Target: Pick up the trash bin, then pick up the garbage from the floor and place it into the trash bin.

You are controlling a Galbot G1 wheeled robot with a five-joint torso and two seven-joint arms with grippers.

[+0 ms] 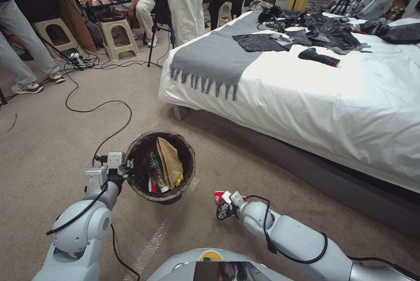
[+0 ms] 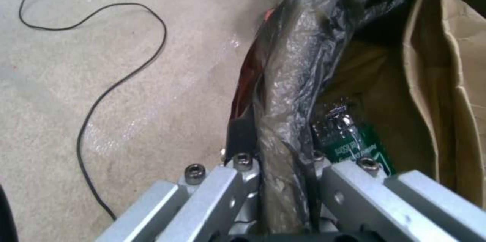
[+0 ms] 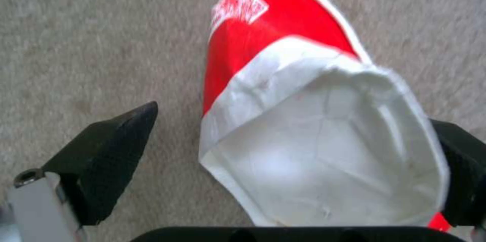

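Right gripper (image 3: pixel 283 166) gapes around a red-and-white packet (image 3: pixel 303 120) (light, crushable; pinch mid-body) at 5 o'clock of the trash bin (image 1: pixel 161 167), whose rim the left gripper (image 1: pixel 127 168) clamps.

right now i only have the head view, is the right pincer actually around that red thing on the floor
Observer: Yes. The right wrist view shows the red-and-white packet on the floor, inside the open right pincer.
Operator: touching it
Observer: One finger stands clear, with carpet showing between it and the packet. The other is at the packet's edge.
Operator: and the left one, good hold on the bin
Observer: The left wrist view shows the left pincer shut on the trash bin's bag-covered rim, one finger outside and one inside.
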